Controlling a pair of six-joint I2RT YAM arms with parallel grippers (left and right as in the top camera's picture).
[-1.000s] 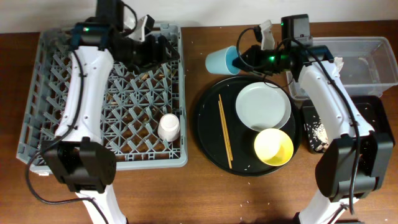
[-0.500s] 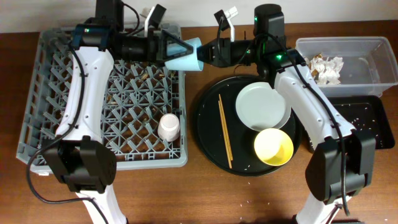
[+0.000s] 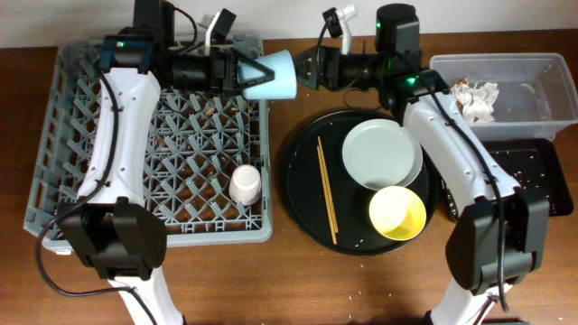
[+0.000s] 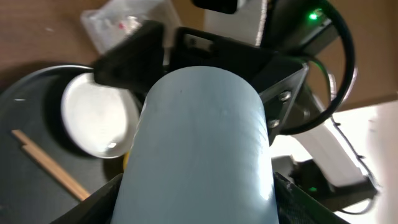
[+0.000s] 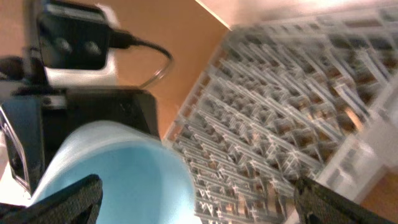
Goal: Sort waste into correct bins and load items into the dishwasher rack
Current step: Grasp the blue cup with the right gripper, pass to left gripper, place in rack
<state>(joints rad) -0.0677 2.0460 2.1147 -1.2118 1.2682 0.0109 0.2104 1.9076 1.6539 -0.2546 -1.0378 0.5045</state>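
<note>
Brown wooden table [image 3: 289, 280]; pale wall [image 3: 54, 23] at 12 o'clock. Blue cup [image 3: 278, 77] hung over the rack's [image 3: 181, 235] 1 o'clock corner, pinched by left gripper [image 3: 256, 72]. Right gripper [image 3: 308, 69] was spread at the cup's 3 o'clock.

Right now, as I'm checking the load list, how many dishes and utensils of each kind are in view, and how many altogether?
Cups: 2, the blue cup and the pale cup in the rack
Plates: 1, the pale plate
Bowls: 1, the yellow bowl
Chopstick pairs: 1, the chopsticks
Total: 5
</note>
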